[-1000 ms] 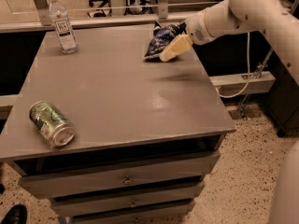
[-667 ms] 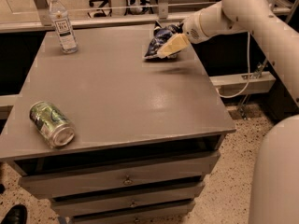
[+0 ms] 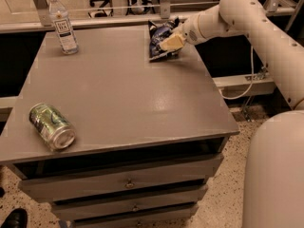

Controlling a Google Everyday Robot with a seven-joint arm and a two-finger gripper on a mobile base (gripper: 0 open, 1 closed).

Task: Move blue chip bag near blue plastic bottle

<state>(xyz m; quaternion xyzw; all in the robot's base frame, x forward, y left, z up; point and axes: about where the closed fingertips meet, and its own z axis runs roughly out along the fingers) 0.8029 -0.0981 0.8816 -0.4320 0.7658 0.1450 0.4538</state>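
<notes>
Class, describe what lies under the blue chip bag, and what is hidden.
Under the blue chip bag is grey table top, far right corner. The jaws, gripping its right side, hide whether it rests there.

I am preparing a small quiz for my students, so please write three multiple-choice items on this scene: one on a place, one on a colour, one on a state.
1. Where is the gripper?
A. at the blue chip bag, on the far right part of the table
B. at the near left corner
C. over the middle of the table

2. Which colour is the cap of the blue plastic bottle?
A. red
B. white
C. black

3. How does the green can rest?
A. upright
B. on its side
C. on top of the bag

Answers:
1 A: the arm ends at the bag, close to the far right edge.
2 B: the cap on the standing bottle, at the far left corner, is white.
3 B: the can's long side lies on the table near the front left.
</notes>
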